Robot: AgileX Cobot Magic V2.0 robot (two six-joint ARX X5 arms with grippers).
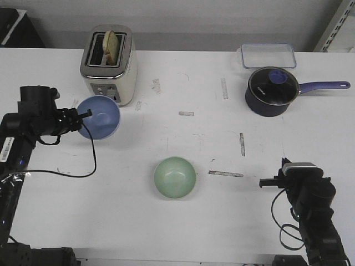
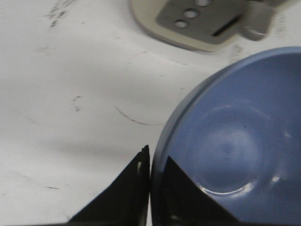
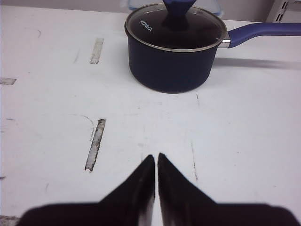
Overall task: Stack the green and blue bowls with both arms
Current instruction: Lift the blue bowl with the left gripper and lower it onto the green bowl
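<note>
Left fingers [image 2: 149,188] clamped on blue bowl [image 1: 100,117] rim; green bowl [image 1: 175,177] lies toward table centre from it (nearer than right fingers [image 3: 155,165], closed empty).

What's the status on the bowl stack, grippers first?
Left gripper shut on blue bowl rim. Right gripper shut, empty. Green bowl alone at centre, unstacked. Nothing between the bowls.

Place: we read it as a robot lab | Evidence: scuffed, tape-marked white table [image 1: 166,233], staged kitchen props – toaster [image 1: 109,64], saucepan [image 1: 270,91], container [image 1: 267,55] | Edge: metal shelving [image 1: 338,27]
</note>
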